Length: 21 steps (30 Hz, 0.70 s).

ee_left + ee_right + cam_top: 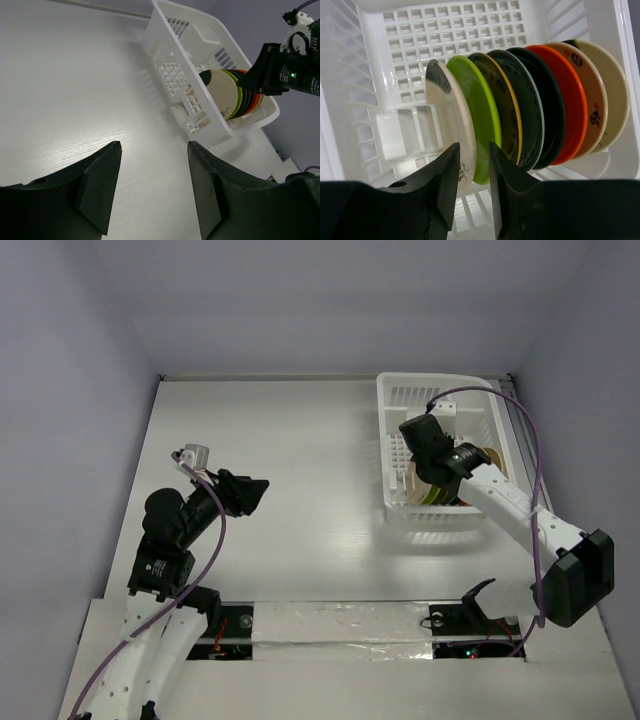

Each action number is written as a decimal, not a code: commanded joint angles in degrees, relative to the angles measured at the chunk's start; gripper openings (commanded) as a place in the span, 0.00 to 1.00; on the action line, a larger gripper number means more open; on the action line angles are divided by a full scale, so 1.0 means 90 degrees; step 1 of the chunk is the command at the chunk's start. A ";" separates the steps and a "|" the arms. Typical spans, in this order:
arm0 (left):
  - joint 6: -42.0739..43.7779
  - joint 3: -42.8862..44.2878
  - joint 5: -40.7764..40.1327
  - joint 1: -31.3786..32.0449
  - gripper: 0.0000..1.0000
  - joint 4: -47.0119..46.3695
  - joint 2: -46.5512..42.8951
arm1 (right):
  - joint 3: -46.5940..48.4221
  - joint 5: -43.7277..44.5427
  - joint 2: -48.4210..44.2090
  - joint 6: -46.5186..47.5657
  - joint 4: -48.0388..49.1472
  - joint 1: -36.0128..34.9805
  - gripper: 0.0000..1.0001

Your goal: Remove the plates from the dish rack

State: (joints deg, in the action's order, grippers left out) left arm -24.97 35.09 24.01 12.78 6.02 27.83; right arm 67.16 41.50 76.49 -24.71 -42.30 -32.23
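While the top view sets the white slotted dish rack [440, 390] well to the right of the left claw [256, 488], the left wrist view shows that claw wide and empty. In the right wrist view, the right claw [474, 146] stands narrowly parted just before the cream plate [447, 100]. The lime, brown, dark and orange plates [555, 100] stand on edge to its right.

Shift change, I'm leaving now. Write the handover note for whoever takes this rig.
Left end effector: open, empty, above the bare table, well away from the rack.
Right end effector: jaws apart at the rim of the front cream plate; no firm grip visible.
Plates: all on edge in one row inside the rack.
Done: no plate out yet.
Left: every plate.
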 commanded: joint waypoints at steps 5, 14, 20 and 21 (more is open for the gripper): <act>-0.0028 -0.0071 0.0145 0.0016 0.53 -0.0269 -0.0056 | 0.0185 0.0184 0.0231 0.0177 0.0404 0.0104 0.31; -0.0028 -0.0081 0.0194 0.0016 0.53 -0.0288 -0.0075 | 0.0331 0.0330 0.0768 0.0177 0.0228 0.0104 0.21; -0.0028 -0.0081 0.0252 0.0074 0.53 -0.0318 -0.0124 | 0.0594 0.0545 0.0886 0.0177 -0.0133 0.0104 0.10; -0.0028 -0.0081 0.0252 0.0075 0.53 -0.0318 -0.0143 | 0.0653 0.0584 0.0896 0.0206 -0.0240 0.0104 0.09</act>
State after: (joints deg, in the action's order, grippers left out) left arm -24.97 34.94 25.26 12.95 5.89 27.27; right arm 69.21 44.23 84.49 -22.17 -43.64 -31.46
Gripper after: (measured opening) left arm 0.524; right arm 0.109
